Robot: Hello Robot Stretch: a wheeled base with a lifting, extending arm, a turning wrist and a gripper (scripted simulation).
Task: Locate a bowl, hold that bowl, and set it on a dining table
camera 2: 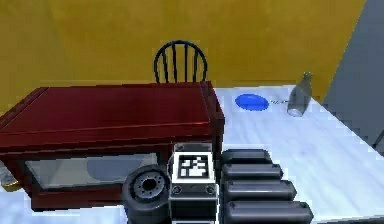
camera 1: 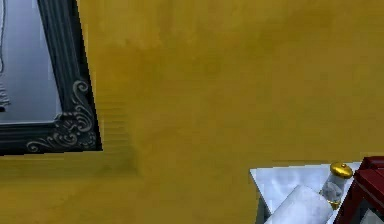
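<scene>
Nearest, at the bottom edge, dark square-barred arm (camera 2: 262, 190) with a white black-marked square (camera 2: 195, 168), and left of that the gripper (camera 2: 148, 189), a dark round body before a long dark red wooden case (camera 2: 110, 115) with a glass front; cannot make out the fingers, nor tell how they stand or whether anything is held. Farther right on the white tabletop (camera 2: 320, 150), small blue round shallow dish (camera 2: 252, 102), well apart from the gripper, upright clear glass bottle (camera 2: 298, 95) near on its right. Beyond, black spindle-back chair (camera 2: 181, 62) against a mustard-yellow wall (camera 2: 80, 40); in the forward view, dark ornate-framed picture (camera 1: 40, 75) on the left.
</scene>
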